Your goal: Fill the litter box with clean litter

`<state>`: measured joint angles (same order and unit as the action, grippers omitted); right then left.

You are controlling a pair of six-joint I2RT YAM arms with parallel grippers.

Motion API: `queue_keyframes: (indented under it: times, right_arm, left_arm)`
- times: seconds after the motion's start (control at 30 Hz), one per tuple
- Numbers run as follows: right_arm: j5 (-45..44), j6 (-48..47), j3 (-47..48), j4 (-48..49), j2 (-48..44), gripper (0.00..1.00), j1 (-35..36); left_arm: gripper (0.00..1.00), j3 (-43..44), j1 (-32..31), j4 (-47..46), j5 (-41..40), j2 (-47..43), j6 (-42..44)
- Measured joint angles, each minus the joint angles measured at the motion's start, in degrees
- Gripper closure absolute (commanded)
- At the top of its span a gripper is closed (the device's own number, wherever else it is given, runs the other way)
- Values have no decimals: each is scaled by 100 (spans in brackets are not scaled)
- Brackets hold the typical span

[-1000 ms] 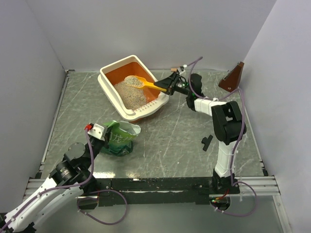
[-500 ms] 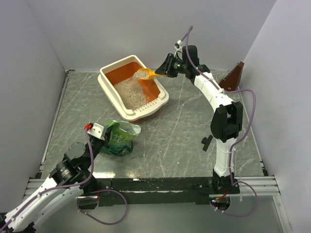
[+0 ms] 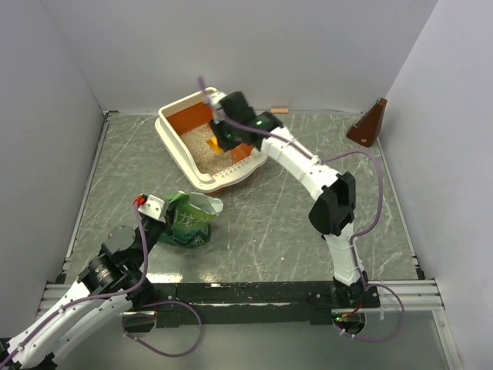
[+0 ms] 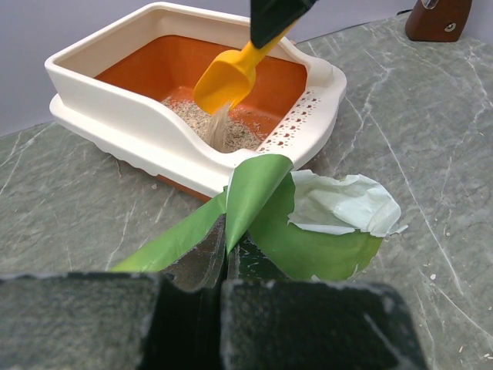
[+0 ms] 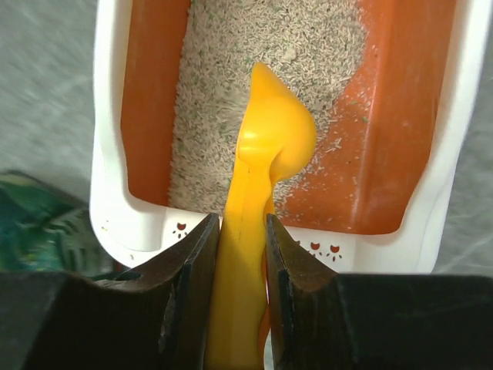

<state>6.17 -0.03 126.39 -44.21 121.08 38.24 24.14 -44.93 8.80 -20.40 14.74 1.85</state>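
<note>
A cream-rimmed litter box (image 3: pixel 176 151) with orange inner walls stands near the far edge of the table (image 3: pixel 269 216), left of centre, its slotted short end facing the near edge. The clean litter (image 5: pixel 231 46), pale and sandy, covers much of the floor inside it but leaves bare orange along one wall. Above it a yellow-orange scoop (image 4: pixel 231 73) tips bowl-down, and a thin stream of grains falls from it into the box. The right pincer (image 5: pixel 239 223) is clamped on the scoop's handle, over the slotted end. Toward the near-left corner lies a crinkled green bag (image 3: pixel 191 220), and the left pincer (image 4: pixel 225 266) is closed on a fold of its open mouth. The likely risk is grains going over the rim onto the table, since the scoop hangs close to the slotted end. The handle could also twist between the narrow pads.
</note>
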Motion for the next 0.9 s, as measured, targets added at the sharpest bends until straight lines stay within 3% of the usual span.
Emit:
queue_keyframes:
  times: [0.23,0.37,0.5,0.67,0.9]
  right_arm:
    - [-1891,-1274,-170,227,-74,100,1016]
    - [-2509,-1615,-538,426,-409,100,1062]
    - [-3121,-1786,-1464,911,-1340,100,975]
    - [-3414,-1499,-2747,1338,-2924,100,590]
    - [-3108,-339,-4701,1836,-4369,100,-942]
  left_arm:
    - [99,0,-2,48,-2,-79,0]
    - [99,0,0,50,13,-76,-2]
    - [99,2,7,66,201,-37,-2]
    - [99,164,28,245,522,142,0]
    - [99,612,39,354,868,610,-127]
